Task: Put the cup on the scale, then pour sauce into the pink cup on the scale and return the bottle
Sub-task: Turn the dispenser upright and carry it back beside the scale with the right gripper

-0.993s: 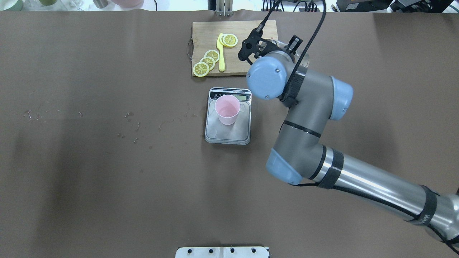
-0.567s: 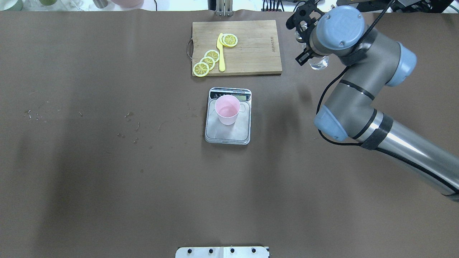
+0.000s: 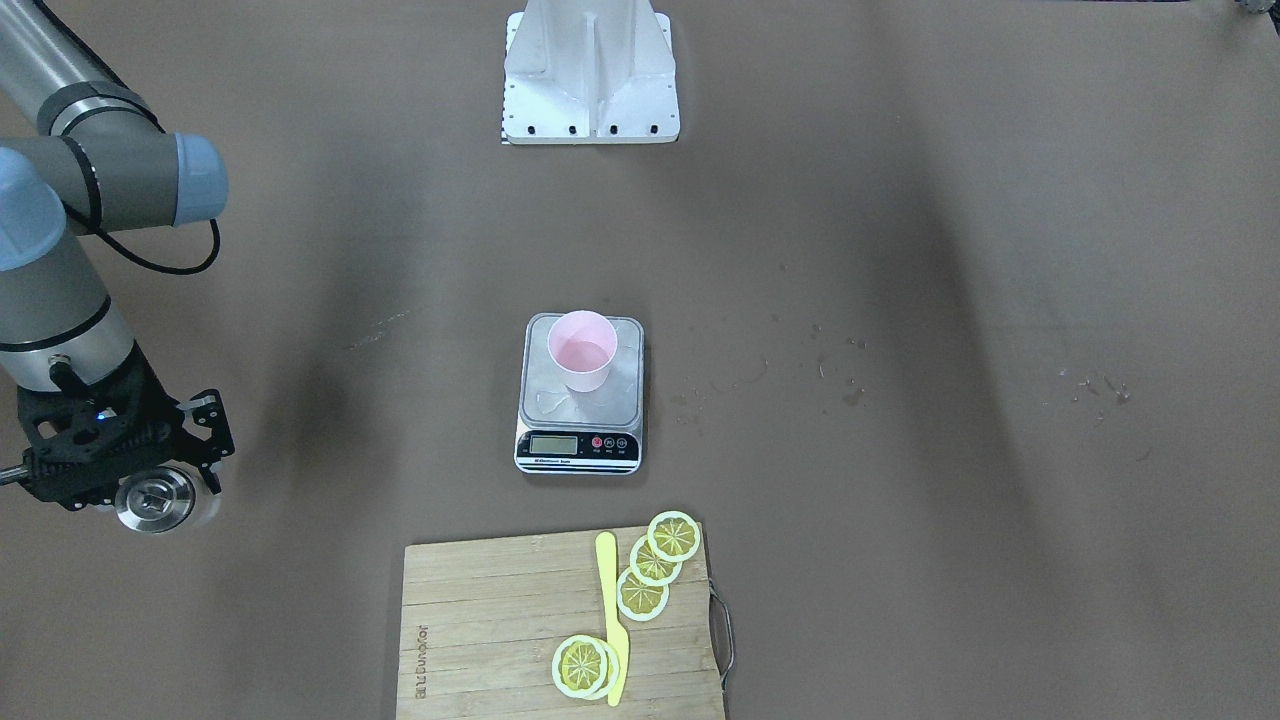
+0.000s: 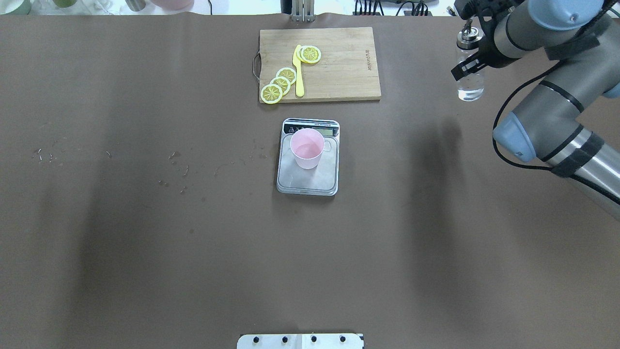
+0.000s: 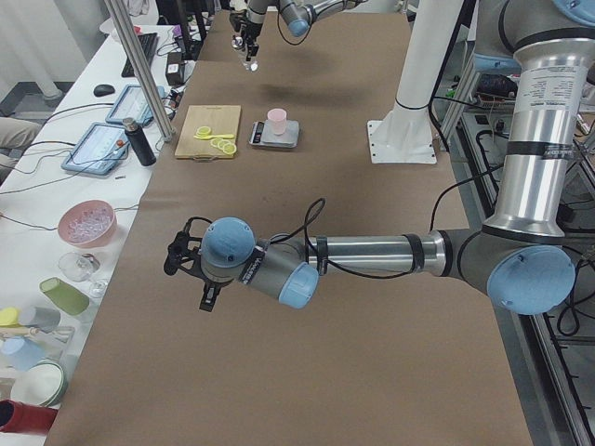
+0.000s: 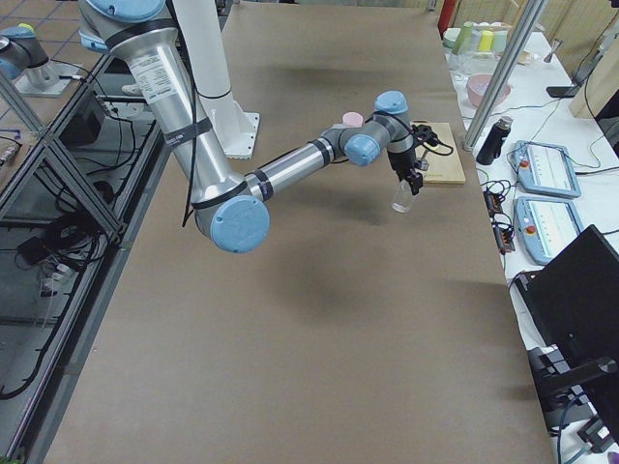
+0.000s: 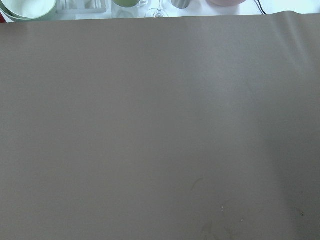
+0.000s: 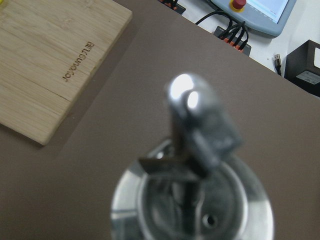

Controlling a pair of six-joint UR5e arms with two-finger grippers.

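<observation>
The brown surface (image 4: 145, 242) carries everything. The right arm (image 4: 547, 111) reaches to its far right corner. The left arm (image 5: 372, 255) stretches high over the bare left end. A wooden board (image 4: 339, 63) lies at the far middle. Just in front of it is the scale (image 4: 310, 182), with the pink cup (image 4: 307, 148) upright on its platform, toward the display. The right claw (image 4: 468, 65) is closed around the neck of the bottle (image 4: 470, 85), which hangs upright, well right of the board and far from the scale. Its base is clear of the surface. The left claw (image 5: 189, 279) is empty, but I cannot tell if it is open or closed. Lemon slices (image 4: 281, 82) and a yellow knife (image 4: 298, 72) lie on the board.
</observation>
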